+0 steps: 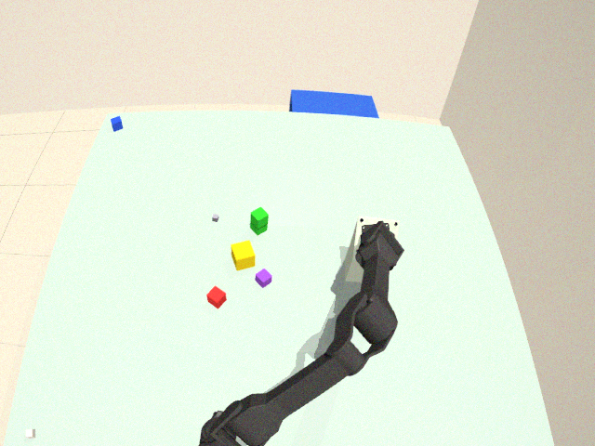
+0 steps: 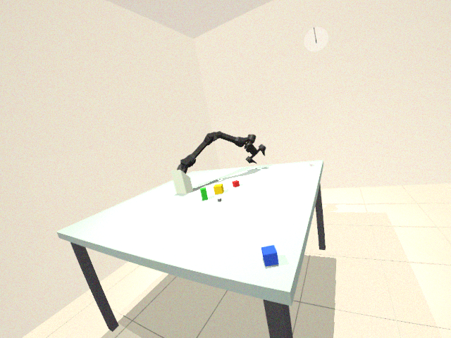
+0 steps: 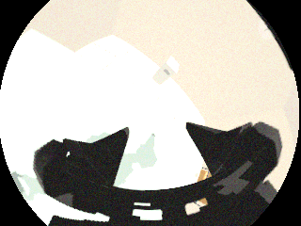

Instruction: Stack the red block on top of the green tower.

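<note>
The red block (image 1: 217, 296) (image 2: 235, 183) sits on the table, apart from the other blocks. The green tower (image 1: 258, 220) (image 2: 204, 193) stands upright, with a dark seam across it. The red block lies beyond the yellow block from it. My gripper (image 2: 260, 158) (image 3: 157, 127) is open and empty, its fingers spread wide. It hangs well above the table, past the red block in the exterior view. In the top view the fingers are out of frame below the bottom edge. The wrist view shows neither the red block nor the green tower.
A yellow block (image 1: 243, 255) (image 2: 218, 189) and a purple block (image 1: 263, 278) lie between the red block and the tower. A tiny grey cube (image 1: 215, 217) (image 2: 219, 199) is near the tower. A blue block (image 1: 116, 124) (image 2: 270, 255) and a white cube (image 1: 30, 433) lie near table corners.
</note>
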`<state>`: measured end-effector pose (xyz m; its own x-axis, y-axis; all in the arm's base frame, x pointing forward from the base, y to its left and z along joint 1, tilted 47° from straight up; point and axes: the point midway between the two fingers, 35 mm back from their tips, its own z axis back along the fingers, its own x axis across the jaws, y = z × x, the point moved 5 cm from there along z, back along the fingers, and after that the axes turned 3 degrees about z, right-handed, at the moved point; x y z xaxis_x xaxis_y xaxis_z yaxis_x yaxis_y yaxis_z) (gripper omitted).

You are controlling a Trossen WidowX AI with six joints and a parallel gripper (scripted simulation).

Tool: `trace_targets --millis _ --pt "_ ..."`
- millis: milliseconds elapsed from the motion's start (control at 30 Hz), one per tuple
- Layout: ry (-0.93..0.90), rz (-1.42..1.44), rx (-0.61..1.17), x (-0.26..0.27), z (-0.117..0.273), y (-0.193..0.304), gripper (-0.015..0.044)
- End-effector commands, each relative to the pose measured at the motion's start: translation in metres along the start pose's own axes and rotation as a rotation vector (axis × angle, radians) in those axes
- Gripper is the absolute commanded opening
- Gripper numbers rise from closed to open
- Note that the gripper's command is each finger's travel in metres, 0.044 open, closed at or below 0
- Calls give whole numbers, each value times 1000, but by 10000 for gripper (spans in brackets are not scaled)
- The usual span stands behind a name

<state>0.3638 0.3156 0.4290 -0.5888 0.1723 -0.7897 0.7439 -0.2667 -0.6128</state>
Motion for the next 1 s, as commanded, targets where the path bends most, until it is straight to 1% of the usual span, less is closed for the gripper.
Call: trace_targets --millis 0,233,500,733,967 --pt "-56 -288 152 14 22 63 440" --pt "-69 -769 391 41 74 149 440" --pt "17 -1375 647 84 155 223 440" --pt "155 -1922 822 130 230 257 440" --pt "347 -2509 928 173 292 266 440"
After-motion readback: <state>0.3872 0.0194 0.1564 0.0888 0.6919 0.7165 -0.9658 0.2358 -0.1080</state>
